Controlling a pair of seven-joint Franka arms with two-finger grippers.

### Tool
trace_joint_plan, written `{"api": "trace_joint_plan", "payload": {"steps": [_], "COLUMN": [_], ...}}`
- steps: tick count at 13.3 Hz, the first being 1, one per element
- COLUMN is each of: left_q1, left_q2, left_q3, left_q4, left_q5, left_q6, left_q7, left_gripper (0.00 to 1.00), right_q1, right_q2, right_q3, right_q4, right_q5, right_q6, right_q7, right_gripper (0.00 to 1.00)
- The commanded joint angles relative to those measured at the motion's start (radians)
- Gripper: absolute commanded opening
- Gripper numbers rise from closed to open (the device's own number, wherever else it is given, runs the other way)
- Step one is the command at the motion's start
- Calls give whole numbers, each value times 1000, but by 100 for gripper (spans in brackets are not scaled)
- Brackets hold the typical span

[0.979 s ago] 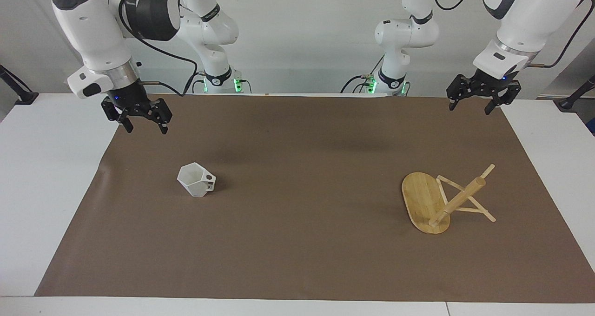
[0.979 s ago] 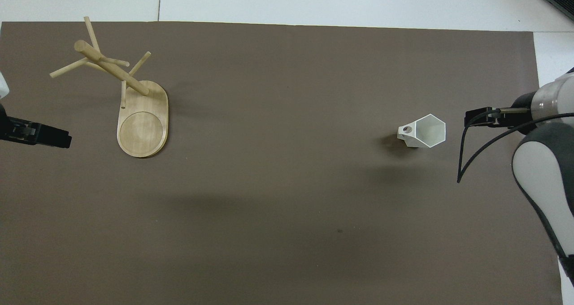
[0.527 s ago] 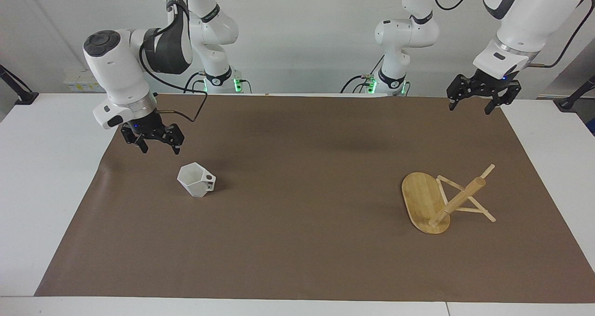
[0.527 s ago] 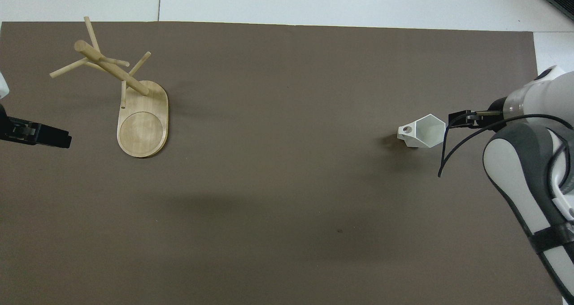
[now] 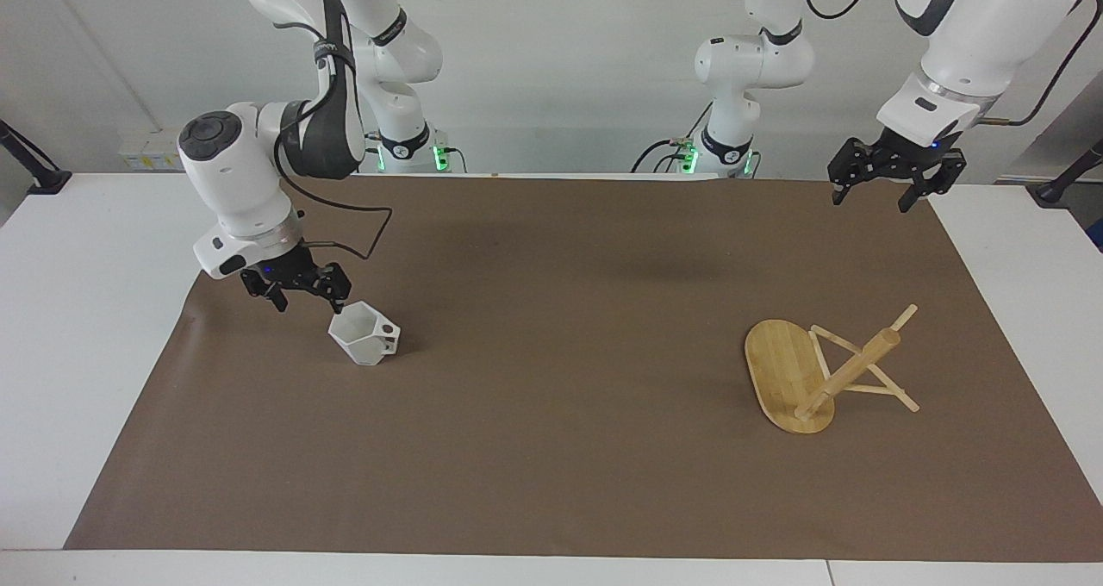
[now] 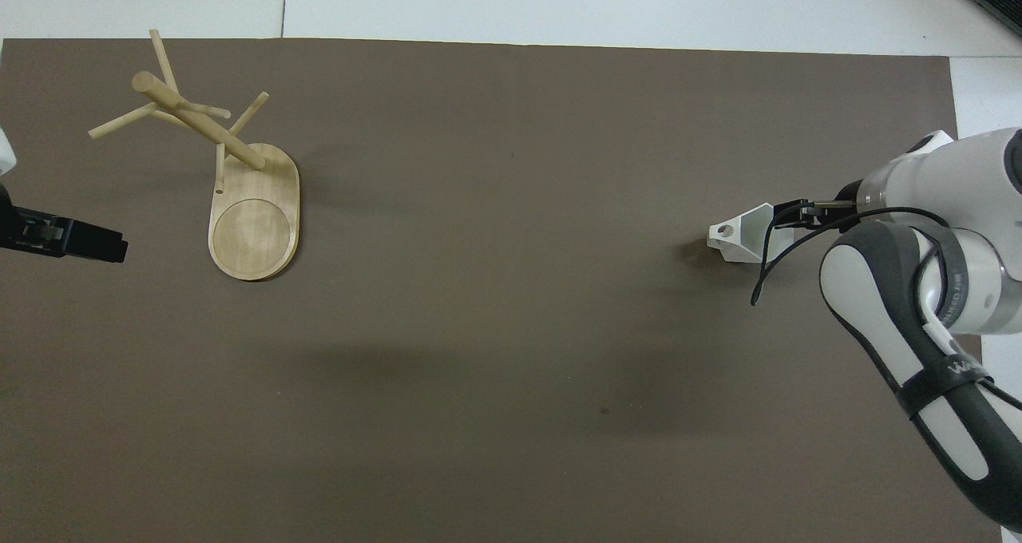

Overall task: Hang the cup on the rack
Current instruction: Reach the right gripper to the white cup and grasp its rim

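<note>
The white faceted cup [image 5: 364, 334] stands upright on the brown mat, toward the right arm's end, its handle pointing toward the rack. It also shows in the overhead view [image 6: 741, 235]. My right gripper [image 5: 308, 302] is open and low, just over the cup's rim on the side away from the handle; in the overhead view the right gripper [image 6: 789, 214] covers part of the rim. The bamboo rack [image 5: 786, 372] stands upright on its flat base, toward the left arm's end [image 6: 254, 217]. My left gripper [image 5: 870, 198] is open, raised and waiting.
A brown mat [image 5: 551, 448] covers most of the white table [image 5: 77, 327]. The rack's post [image 5: 853, 369] points up. A cable [image 6: 766, 263] hangs from the right wrist.
My right gripper has come down and moved toward the cup, from high over the mat's edge to just above the rim. The cup, the rack and the left arm have not moved.
</note>
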Motion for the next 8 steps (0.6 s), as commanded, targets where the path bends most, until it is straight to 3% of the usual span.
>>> {"api": "trace_joint_plan", "payload": {"steps": [1, 8], "left_q1": [-6, -9], "left_q2": [-17, -16], "left_q3": [3, 3], "left_q4": [-16, -12], "left_q5": [8, 8], "left_q6": [17, 19], "left_q7": [-2, -1], "left_gripper": [100, 100], "right_q1": [-6, -3], "right_q2": [2, 19], "right_q3": [15, 21], "right_q4": [-24, -67], "right_q5": [6, 6], "right_q6": [37, 118], "right_q7": [38, 55], "right_gripper": [100, 100]}}
